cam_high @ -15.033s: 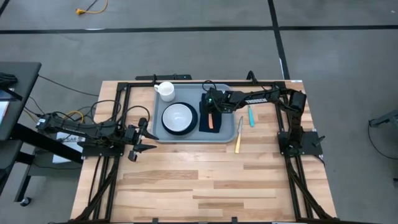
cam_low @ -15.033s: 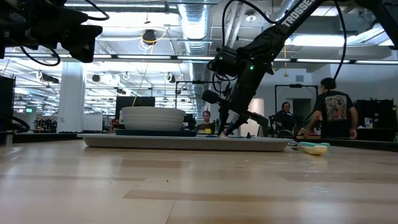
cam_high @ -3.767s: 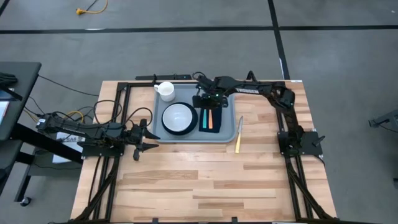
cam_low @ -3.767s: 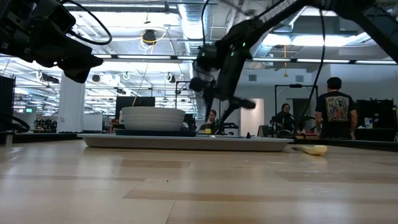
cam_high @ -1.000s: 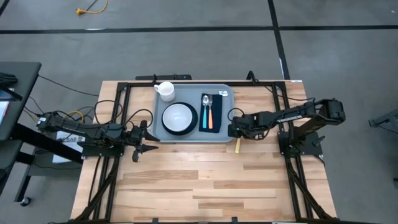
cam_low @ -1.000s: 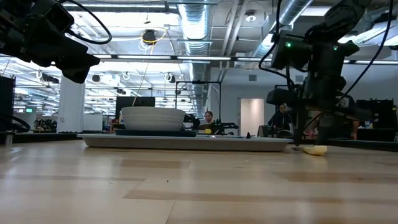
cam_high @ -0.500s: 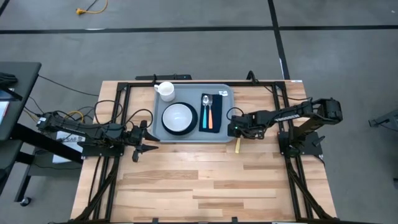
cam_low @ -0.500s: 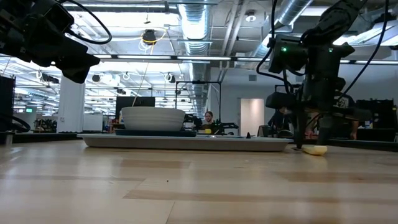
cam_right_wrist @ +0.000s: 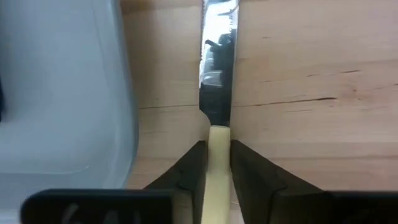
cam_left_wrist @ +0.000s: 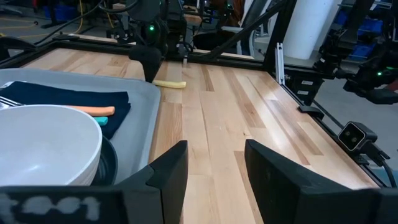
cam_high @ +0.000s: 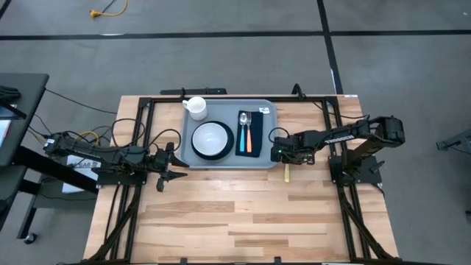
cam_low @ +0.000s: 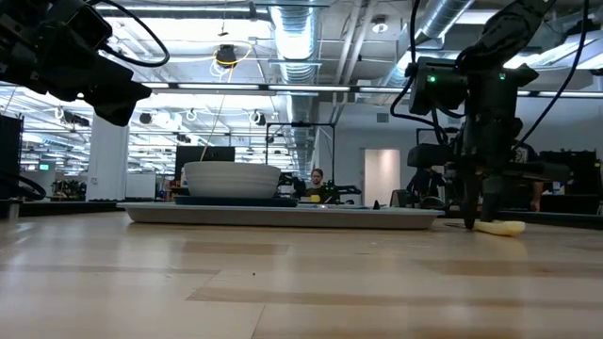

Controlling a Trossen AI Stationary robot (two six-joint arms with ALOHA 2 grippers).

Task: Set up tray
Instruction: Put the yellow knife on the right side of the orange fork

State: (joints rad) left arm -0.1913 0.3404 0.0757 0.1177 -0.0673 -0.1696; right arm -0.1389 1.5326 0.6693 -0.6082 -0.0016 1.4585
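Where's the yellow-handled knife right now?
The knife lies on the bare wood just off the tray's right edge, its handle between the right gripper's fingers, seen from above.

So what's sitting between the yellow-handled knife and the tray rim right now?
Nothing: the right wrist view shows only a bare strip of wood between the knife and the tray, with the right gripper closed around the knife's yellow handle.

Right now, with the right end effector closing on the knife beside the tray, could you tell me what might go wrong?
The right end effector grips the knife only by its narrow yellow handle, so it may twist or slip on lifting. The knife lies close alongside the tray rim, so the blade could catch it during the transfer.
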